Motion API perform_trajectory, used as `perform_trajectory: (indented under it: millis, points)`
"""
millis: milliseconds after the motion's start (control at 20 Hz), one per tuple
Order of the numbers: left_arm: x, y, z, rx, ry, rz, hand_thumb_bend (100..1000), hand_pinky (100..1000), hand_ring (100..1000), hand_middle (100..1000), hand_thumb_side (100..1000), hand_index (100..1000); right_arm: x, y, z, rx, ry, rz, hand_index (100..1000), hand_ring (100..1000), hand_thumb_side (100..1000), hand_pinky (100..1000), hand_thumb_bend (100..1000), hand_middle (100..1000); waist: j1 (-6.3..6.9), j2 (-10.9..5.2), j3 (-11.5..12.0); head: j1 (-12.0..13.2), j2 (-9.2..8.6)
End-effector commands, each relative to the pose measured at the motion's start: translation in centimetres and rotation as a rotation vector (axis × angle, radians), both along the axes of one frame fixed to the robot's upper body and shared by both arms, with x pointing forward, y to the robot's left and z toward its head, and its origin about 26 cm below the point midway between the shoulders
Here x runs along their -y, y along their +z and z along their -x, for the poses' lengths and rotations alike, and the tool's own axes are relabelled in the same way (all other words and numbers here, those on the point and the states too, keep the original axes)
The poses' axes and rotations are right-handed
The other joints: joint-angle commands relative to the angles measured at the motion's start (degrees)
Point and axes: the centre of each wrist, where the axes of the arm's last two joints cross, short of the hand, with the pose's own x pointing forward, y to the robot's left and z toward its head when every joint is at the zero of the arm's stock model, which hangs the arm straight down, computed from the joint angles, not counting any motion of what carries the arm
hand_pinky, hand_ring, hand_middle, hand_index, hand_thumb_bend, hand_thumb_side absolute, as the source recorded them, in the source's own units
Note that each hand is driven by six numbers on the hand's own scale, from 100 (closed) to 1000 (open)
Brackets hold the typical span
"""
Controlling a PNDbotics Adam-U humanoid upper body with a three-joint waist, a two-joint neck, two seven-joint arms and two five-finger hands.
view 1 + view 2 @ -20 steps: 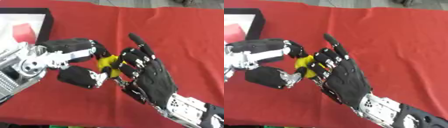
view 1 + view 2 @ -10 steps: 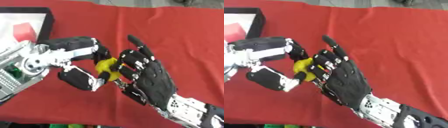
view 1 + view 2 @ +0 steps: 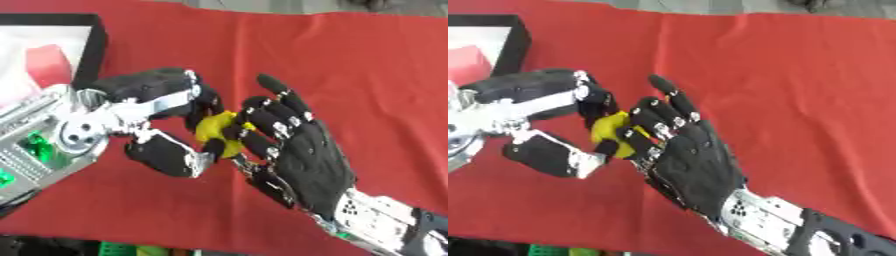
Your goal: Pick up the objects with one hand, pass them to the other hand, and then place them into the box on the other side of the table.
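Observation:
A small yellow object [image 3: 215, 131] is held above the red table between my two hands. My left hand [image 3: 144, 92] comes in from the left, its fingers curled over the top of the object and its thumb [image 3: 171, 156] under it. My right hand [image 3: 306, 160] reaches up from the lower right with its back to the camera. Its lower fingers [image 3: 241, 134] bend against the object, while its top finger points up and to the left. Part of the object is hidden between the fingers.
A black-walled box [image 3: 92, 47] with a white floor stands at the upper left and holds a red block [image 3: 48, 62]. The red cloth [image 3: 359, 60] covers the table to the right and far side.
My left hand's fingers have closed further over the yellow object and pressed nearer the right hand. The right hand has stayed almost in place.

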Motion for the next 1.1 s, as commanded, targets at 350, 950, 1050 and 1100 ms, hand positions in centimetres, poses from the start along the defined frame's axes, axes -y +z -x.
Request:
perform_trajectory:
  millis: [350, 950, 1050, 1100]
  points:
    - [-0.5, 0.1, 0.1, 0.064, 0.020, 0.049, 100, 659, 519, 351, 248, 343, 0.2, 0.6, 0.2, 0.022, -0.050, 0.010, 780, 764, 100, 839, 514, 683, 0.18, -0.99, -0.17, -0.02, -0.29]
    - [-3.3, 0.1, -0.7, 0.120, 0.141, 0.169, 100, 637, 493, 302, 245, 305, 0.2, 0.4, 0.3, 0.016, -0.191, 0.019, 910, 862, 100, 849, 638, 810, 0.00, -0.82, -0.37, -0.10, -0.72]
    - [-3.9, 0.0, -0.9, 0.132, 0.167, 0.183, 100, 636, 492, 299, 245, 303, 0.2, 0.3, 0.3, 0.020, -0.195, 0.013, 910, 866, 100, 846, 637, 814, -0.03, -0.76, -0.43, -0.02, -0.83]
    - [-4.3, 0.0, -1.0, 0.139, 0.182, 0.189, 100, 637, 492, 298, 244, 302, 0.2, 0.3, 0.3, 0.022, -0.197, 0.010, 910, 866, 100, 846, 635, 813, -0.04, -0.72, -0.44, 0.05, -0.86]
